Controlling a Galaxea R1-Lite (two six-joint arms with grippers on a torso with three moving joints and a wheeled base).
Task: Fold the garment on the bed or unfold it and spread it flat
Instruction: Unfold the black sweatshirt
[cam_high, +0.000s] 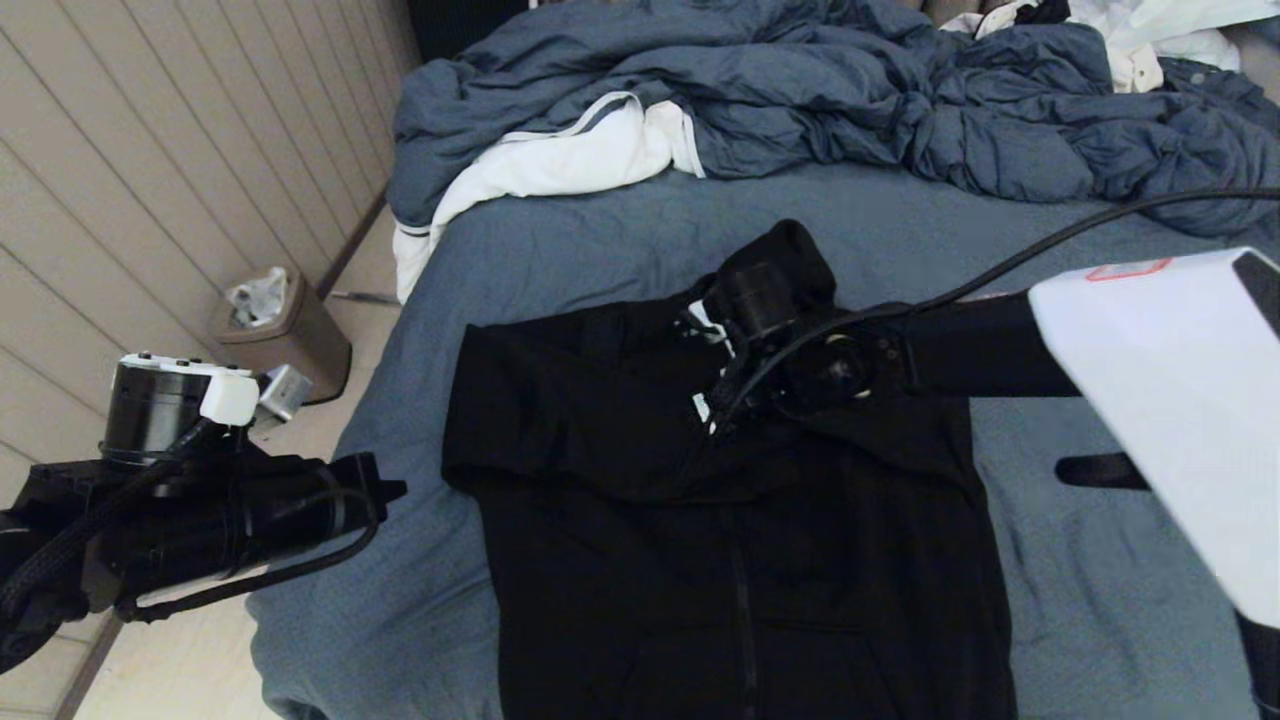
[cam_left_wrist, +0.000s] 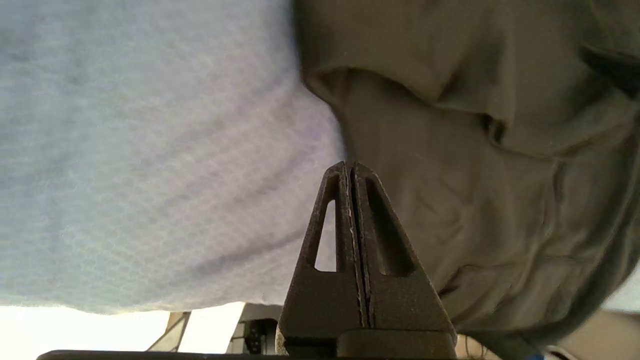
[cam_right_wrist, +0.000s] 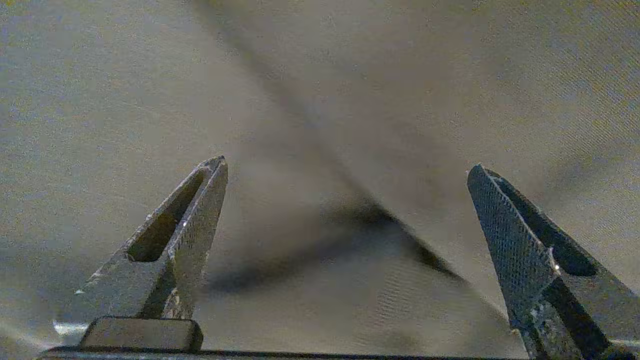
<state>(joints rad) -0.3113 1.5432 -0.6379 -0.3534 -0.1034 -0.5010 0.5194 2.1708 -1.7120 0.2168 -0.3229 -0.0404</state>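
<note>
A: Where's the garment (cam_high: 720, 520)?
B: Flat on the bed (cam_high: 600, 240), zip up; no label readable.
A: And the pincers?
B: Right pincer (cam_right_wrist: 345, 170) gapes wide over the collar, empty; left pincer (cam_left_wrist: 352, 172) pressed closed, empty, beside the bed's edge

Black arms (cam_high: 960, 350), white shell (cam_high: 1170, 400), black cables, slotted wedge-shaped dark jaws.

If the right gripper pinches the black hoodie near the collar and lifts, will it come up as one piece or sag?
The hoodie would probably sag: it lies limp, creased where its sleeve folds. It likely drags rather than slides on the wrinkled bed sheet. The right gripper is open above the fabric.
</note>
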